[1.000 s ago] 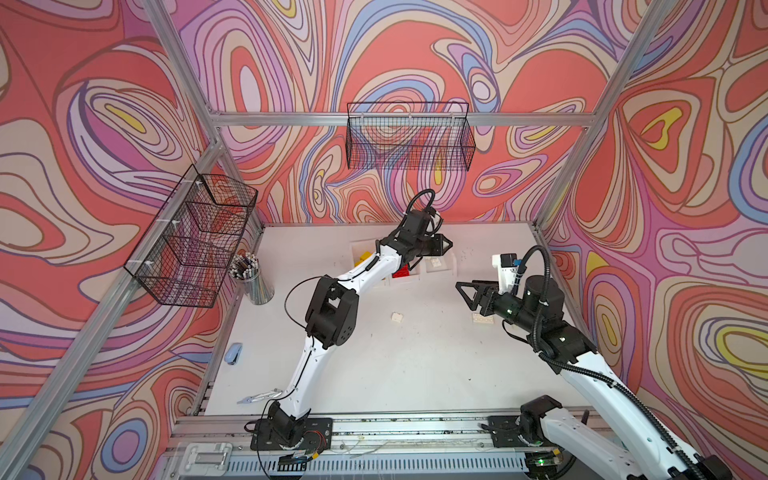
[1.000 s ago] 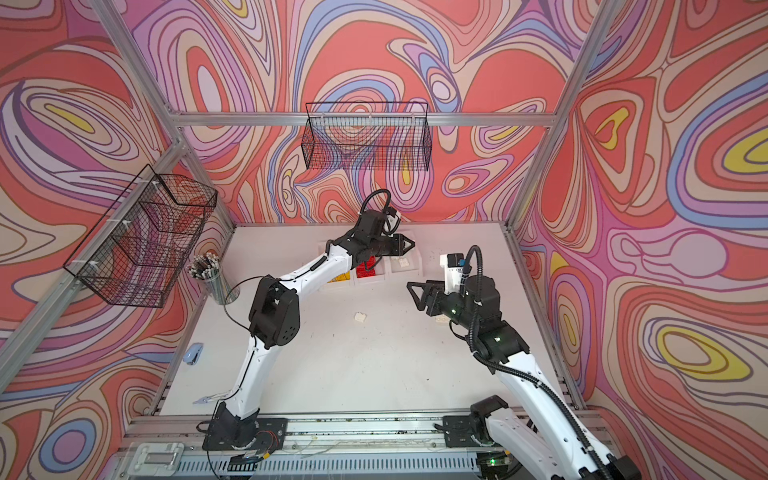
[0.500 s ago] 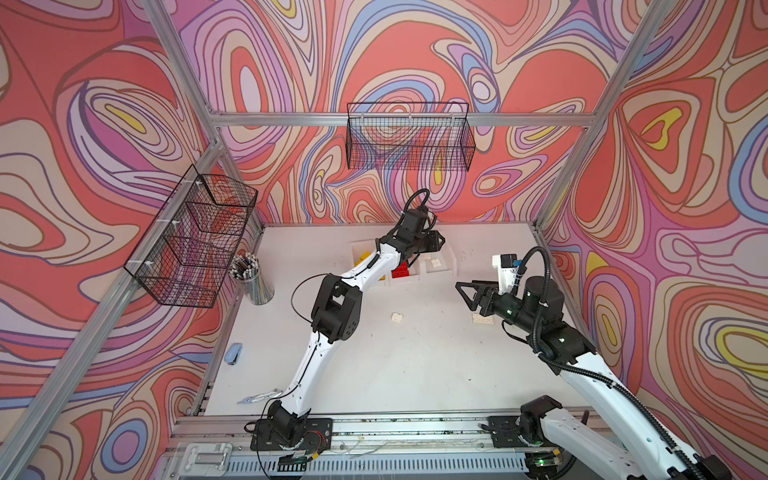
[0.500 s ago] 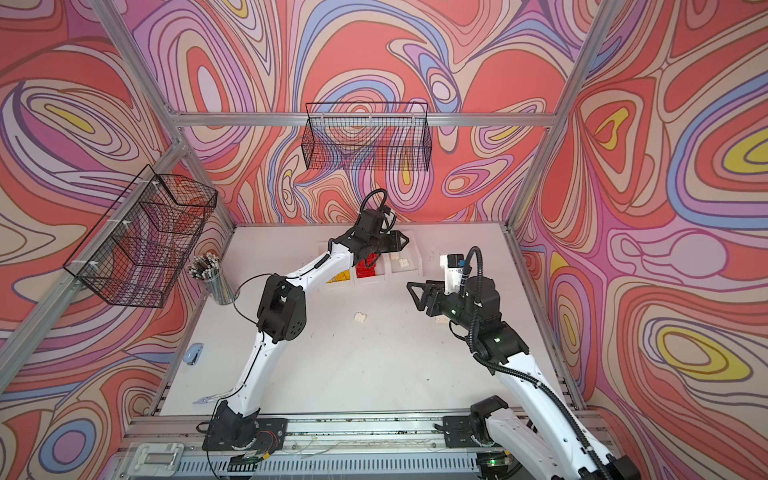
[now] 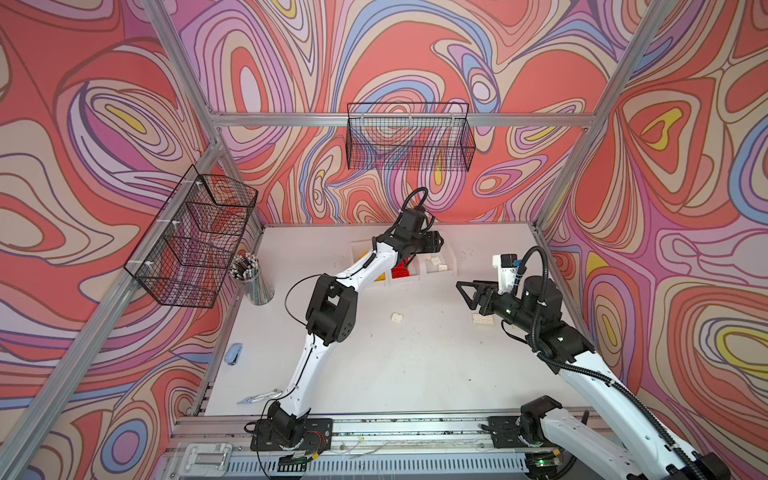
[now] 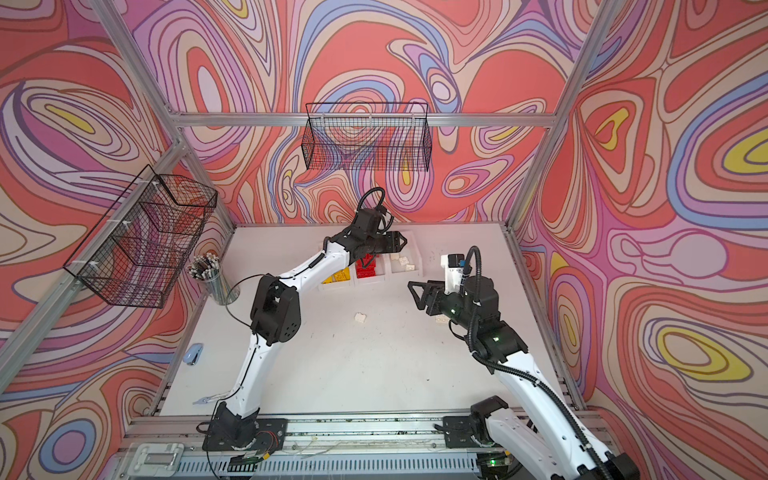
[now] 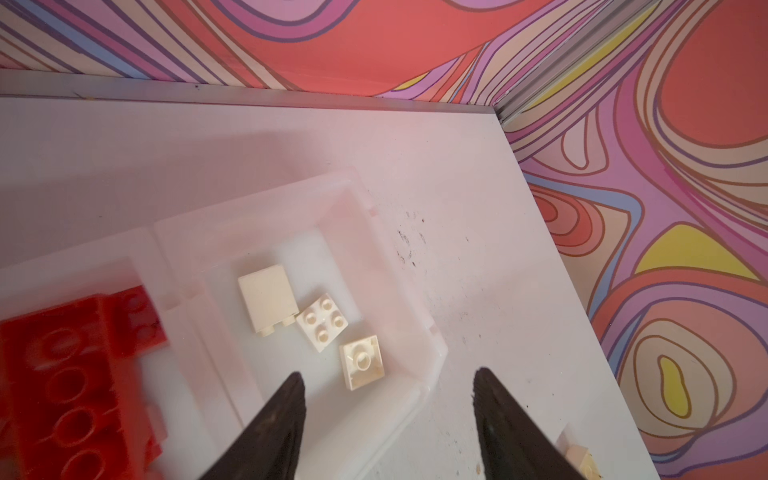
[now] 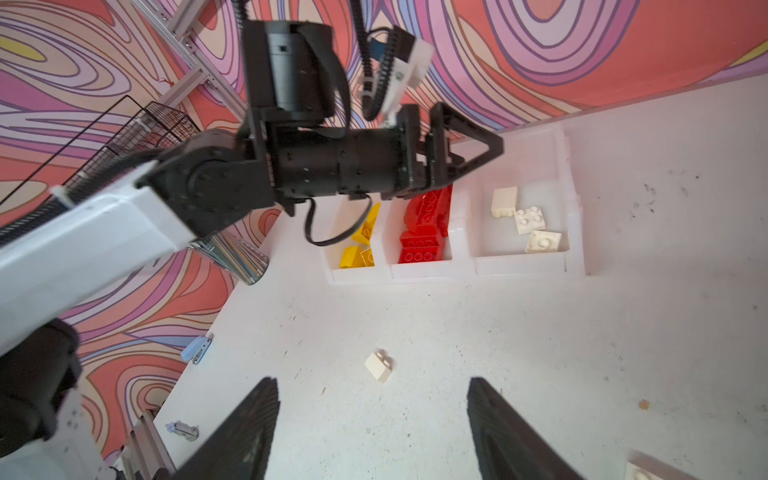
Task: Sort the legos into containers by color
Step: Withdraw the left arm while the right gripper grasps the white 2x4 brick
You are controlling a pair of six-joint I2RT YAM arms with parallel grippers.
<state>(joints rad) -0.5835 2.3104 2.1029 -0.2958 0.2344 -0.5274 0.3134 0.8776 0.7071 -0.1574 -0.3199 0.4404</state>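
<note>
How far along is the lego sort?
Done: yellow pieces, red bricks and three white bricks sit in separate bins. In hand: nothing; the left claw hangs open over the white bin, the right claw open above the table. Remaining: one loose white brick centrally, another white brick beside the right arm.

Left arm (image 5: 306,360): white link shells, black joint housings, thin black cable (image 5: 286,301).
Right arm (image 5: 615,399): same white and black; ribbed black conduit (image 5: 545,272); green joint light (image 6: 494,339).
Left gripper (image 7: 386,374): black tapered fingers, ridged inner faces.
Right gripper (image 5: 464,293): black open triangular fingers.
Wrist camera mount (image 5: 503,272): white, blue insert.
Left base (image 5: 291,432): black plate, coloured wires.
</note>
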